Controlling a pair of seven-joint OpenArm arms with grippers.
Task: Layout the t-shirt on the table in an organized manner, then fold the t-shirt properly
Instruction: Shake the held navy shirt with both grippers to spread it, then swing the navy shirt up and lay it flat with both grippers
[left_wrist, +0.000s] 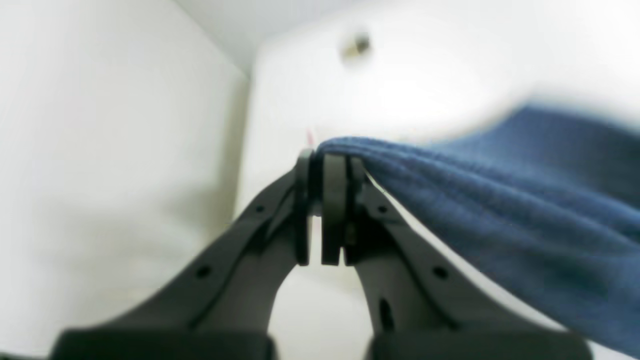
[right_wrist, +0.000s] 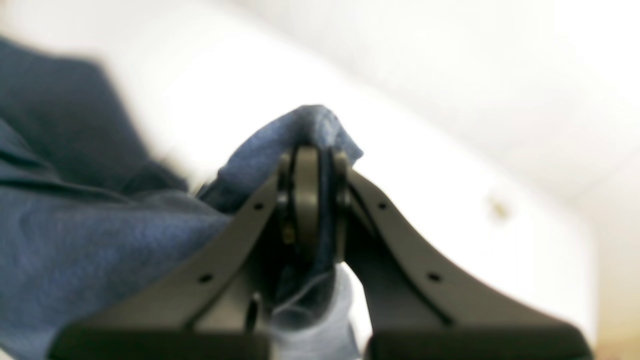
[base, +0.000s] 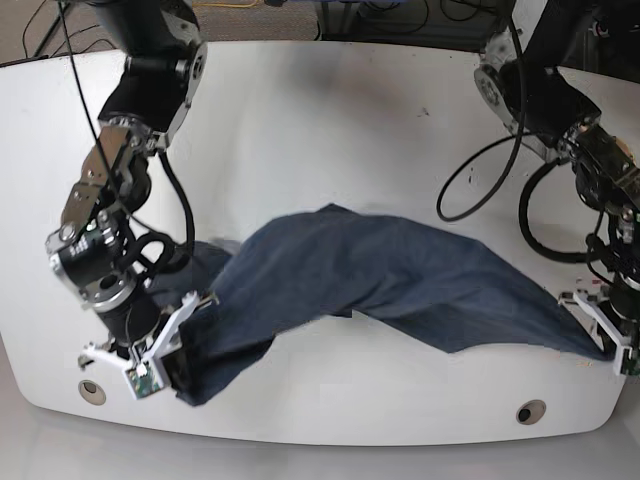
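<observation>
White glossy surface (base: 330, 110) fills pretty much everything, with a round grommet hole (base: 531, 411) near the front edge on one side and another (base: 91, 390) on the other. No labels or readable writing anywhere (both wrist views are blurry anyway). Dark blue t-shirt (base: 380, 275) is stretched in a twisted band across the front half. Left pincer (left_wrist: 322, 155) is clamped on one end, right pincer (right_wrist: 314, 150) clamped on the bunched opposite end. Black cables (base: 480, 190) loop beside the left arm.
</observation>
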